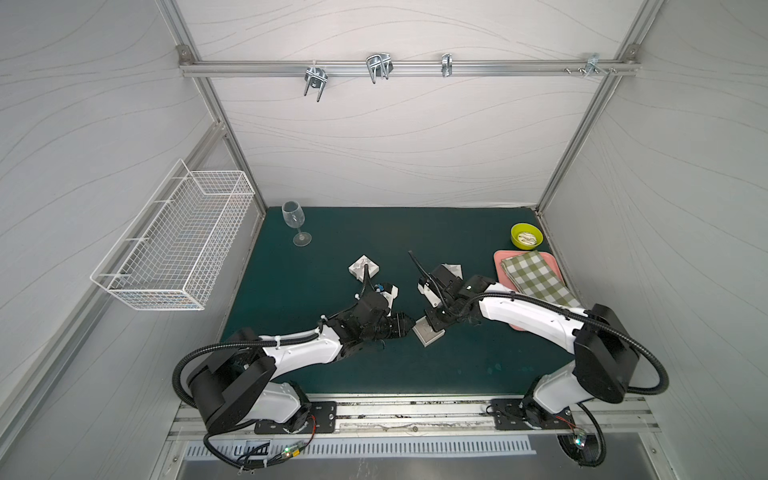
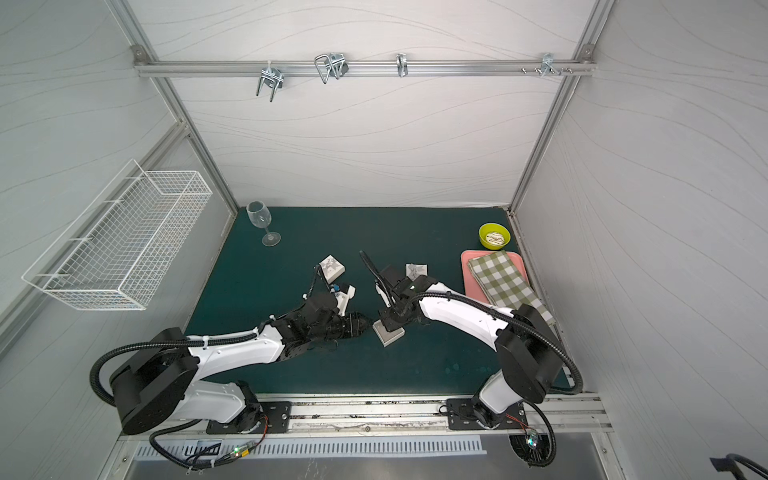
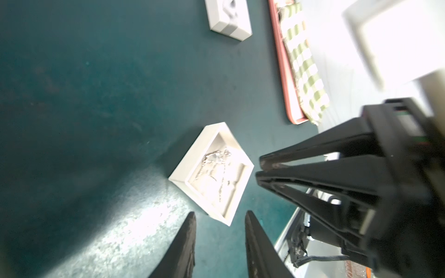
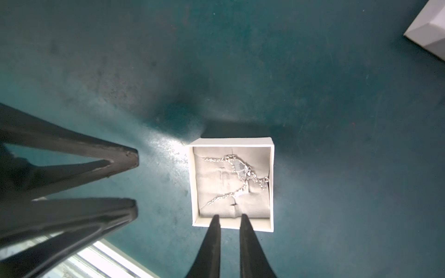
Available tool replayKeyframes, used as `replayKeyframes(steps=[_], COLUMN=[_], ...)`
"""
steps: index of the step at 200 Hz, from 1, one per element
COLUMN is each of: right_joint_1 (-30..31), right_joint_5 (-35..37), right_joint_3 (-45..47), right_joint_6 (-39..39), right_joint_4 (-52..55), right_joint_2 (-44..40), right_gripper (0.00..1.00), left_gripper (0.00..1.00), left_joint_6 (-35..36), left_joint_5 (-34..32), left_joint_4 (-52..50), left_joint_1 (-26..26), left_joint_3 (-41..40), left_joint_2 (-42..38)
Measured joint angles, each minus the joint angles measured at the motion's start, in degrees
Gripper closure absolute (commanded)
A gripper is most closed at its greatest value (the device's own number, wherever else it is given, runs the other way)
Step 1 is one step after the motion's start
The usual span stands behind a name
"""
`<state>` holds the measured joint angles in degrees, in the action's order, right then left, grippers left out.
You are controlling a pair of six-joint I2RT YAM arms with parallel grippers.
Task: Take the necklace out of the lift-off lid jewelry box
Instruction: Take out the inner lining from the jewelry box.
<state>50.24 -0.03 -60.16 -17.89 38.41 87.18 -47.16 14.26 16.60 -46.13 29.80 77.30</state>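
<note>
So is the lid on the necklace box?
No, the jewelry box is open and the necklace shows on its grey pad.

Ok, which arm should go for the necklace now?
Right. The right gripper hangs at the rim of the open box, its narrowly parted jaws aimed at the necklace lying on the grey insert. The left gripper sits beside the box, outside its wall.

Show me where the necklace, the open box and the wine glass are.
necklace (image 4: 240, 168): right wrist view, on the bunched middle of the chain.
open box (image 4: 231, 142): right wrist view, on one side wall.
wine glass (image 1: 293, 214): in a top view, on the bowl.
</note>
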Motion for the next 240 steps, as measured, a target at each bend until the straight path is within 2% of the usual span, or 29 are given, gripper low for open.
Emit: replayKeyframes(steps=[23,50,98,119,132,154,175,203,240], right_joint_1=[0.0,0.2,0.7,0.8,0.8,1.0,1.0,1.2,1.6], right_joint_5=[-0.2,-0.2,0.7,1.1,1.0,1.1,0.9,0.6,0.4], right_joint_3=[0.7,0.9,0.2,-0.6,-1.3,-1.8,-1.7,-1.2,1.0], right_joint_6=[-0.5,-0.5,1.1,1.9,2.1,3.0,3.3,3.4,3.4], right_joint_4=[0.1,0.1,-0.9,-1.5,-1.8,-2.1,-3.3,-4.3,-4.7], right_joint_2=[-1.1,-0.3,7.9,11.5,13.1,14.1,14.2,14.0,11.1], right_gripper=[0.75,0.62,0.50,0.49,0.55,0.74,0.85,0.93,0.99], left_gripper=[0.66,0.66,0.66,0.67,0.67,0.68,0.69,0.69,0.69], left_joint_6=[0.0,0.0,0.0,-0.1,-0.2,-0.4,-0.7,-1.1,-1.1], left_joint_5=[0.0,0.0,0.4,0.9,1.0,1.1,1.3,1.6,1.9], left_joint_4=[-0.1,-0.2,-0.2,0.0,0.1,0.7,1.2,2.2,2.6], left_joint_1=[0.0,0.0,0.0,0.0,0.0,0.0,0.0,0.0,0.1], left_joint_3=[0.0,0.0,0.2,0.2,0.3,0.4,0.9,2.0,2.4], left_joint_2=[-0.4,-0.2,3.4,4.7,5.5,7.2,9.2,11.1,11.3])
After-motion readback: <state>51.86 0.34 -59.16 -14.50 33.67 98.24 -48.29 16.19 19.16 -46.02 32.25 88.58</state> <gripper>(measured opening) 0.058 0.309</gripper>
